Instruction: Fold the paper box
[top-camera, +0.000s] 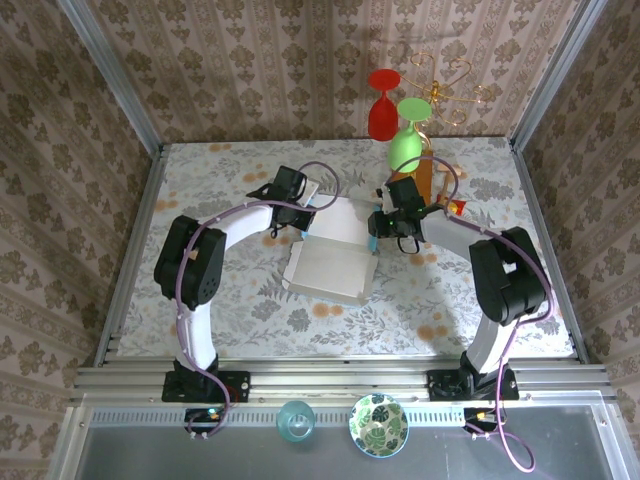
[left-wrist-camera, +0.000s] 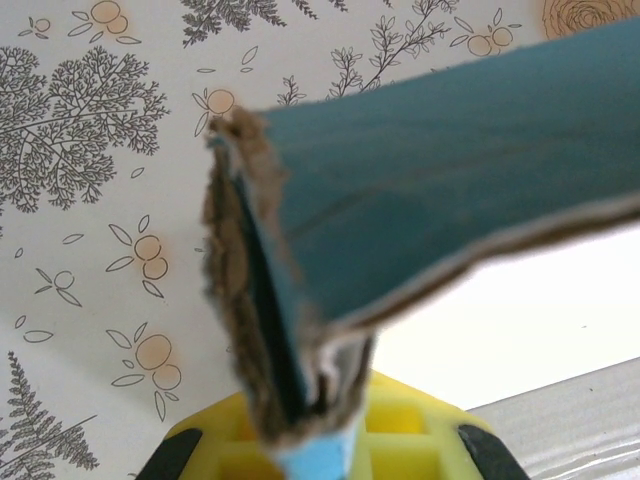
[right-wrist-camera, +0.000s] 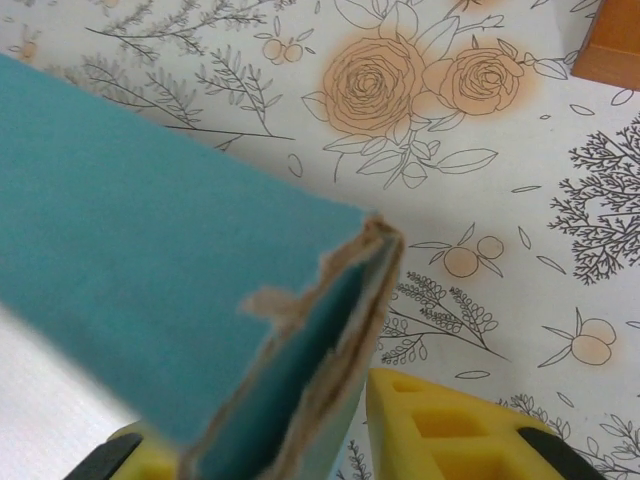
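1. Sky-blue thin cardboard paper box (top-camera: 328, 265), white inside, lies at frame centre.
2. Left hand (left-wrist-camera: 315, 440) clenches a flap; right hand (right-wrist-camera: 270, 440) straddles another, grip unclear.
3. Likely light, floppy, tear-prone; hold near creases.

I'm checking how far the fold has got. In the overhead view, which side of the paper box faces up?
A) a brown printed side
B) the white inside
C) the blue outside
B: the paper box shows a broad white face to the overhead camera, with blue visible only as small strips at the left and right edges.
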